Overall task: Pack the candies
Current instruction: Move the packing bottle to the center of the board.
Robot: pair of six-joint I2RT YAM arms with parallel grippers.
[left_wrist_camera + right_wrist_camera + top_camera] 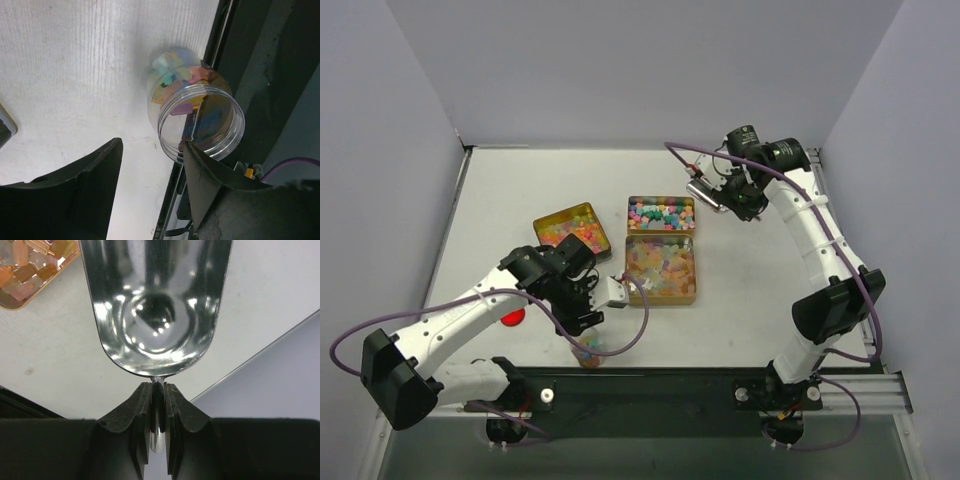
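Steel scoop (155,315) sits clenched in right hand (158,388); left hand (151,145) gapes beside jar (200,115).

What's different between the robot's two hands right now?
The left hand is open and grips nothing; the right hand is shut on the handle of an empty metal scoop. The left hand hangs at the near edge of the table, beside a clear jar with candies in it; the right hand is further back, near the tins. Both have two dark fingers.

No readable text, labels or numbers anywhere.
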